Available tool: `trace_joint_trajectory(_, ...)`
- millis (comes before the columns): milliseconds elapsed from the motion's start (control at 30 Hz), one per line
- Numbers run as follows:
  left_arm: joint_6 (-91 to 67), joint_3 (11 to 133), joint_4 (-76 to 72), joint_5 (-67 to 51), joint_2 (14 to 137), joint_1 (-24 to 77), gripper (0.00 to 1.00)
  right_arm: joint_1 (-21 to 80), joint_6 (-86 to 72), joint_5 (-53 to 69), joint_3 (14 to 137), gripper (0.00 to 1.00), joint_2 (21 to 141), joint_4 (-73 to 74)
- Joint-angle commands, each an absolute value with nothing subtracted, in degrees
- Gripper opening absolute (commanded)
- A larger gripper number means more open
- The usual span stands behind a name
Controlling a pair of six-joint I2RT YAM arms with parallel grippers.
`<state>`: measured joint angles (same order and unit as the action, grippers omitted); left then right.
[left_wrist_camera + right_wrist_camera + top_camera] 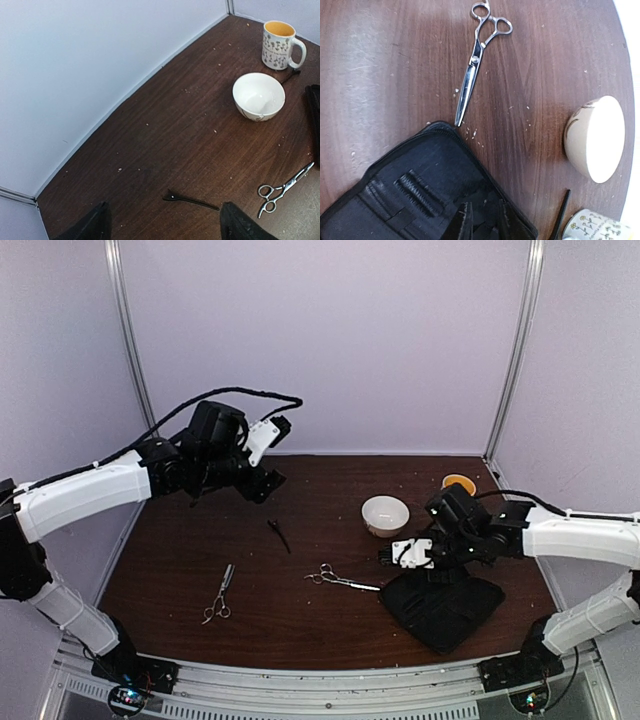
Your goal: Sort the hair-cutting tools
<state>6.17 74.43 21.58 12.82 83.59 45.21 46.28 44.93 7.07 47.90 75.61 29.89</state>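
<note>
One pair of silver scissors (218,595) lies at the front left of the table, and a second pair (340,580) (475,65) (280,190) lies just left of the black case (442,605) (420,190). A thin black stick-like piece (279,535) (190,200) lies mid-table. Another one (560,215) (290,76) rests beside the mug. My left gripper (255,465) (167,227) hangs high over the back left, open and empty. My right gripper (415,552) (485,222) hovers over the case's far side. Its fingers stand a narrow gap apart, and I see nothing between them.
A white bowl (385,513) (258,96) (595,140) stands behind the case. The patterned mug (458,483) (277,45) (592,227) with a yellow inside is at the back right corner. Pale walls close the table at the back and sides.
</note>
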Motion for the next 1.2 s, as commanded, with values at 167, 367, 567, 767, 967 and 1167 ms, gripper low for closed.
trace_joint_trajectory(167, 11.51, 78.32, 28.76, 6.18, 91.74, 44.58, 0.73, 41.82, 44.64, 11.03, 39.94, 0.38, 58.91, 37.04)
trace_joint_trajectory(367, 11.11, 84.97, 40.51, 3.63, 99.34, 44.56, 0.65, 40.79, 46.02, 1.73, 35.3, 0.41, 53.8, 39.95)
trace_joint_trajectory(567, 9.41, 86.04, 45.5, 0.98, 101.08, 44.73, 0.66, 40.73, 47.83, 0.51, 31.76, 0.44, 43.82, 39.7)
trace_joint_trajectory(767, 12.77, 85.0, 47.28, -1.41, 99.96, 45.76, 0.73, 40.76, 40.37, 3.49, 33.68, 0.49, 41.96, 33.47)
trace_joint_trajectory(967, 9.95, 88.11, 51.91, 7.04, 102.9, 46.36, 0.84, 40.78, 38.64, -1.01, 31.82, 0.49, 46.03, 32.18)
trace_joint_trajectory(1167, 12.14, 90.12, 52.42, 5.2, 106.37, 47.78, 0.81, 40.78, 38.93, 3.07, 32.96, 0.48, 48.95, 36.12)
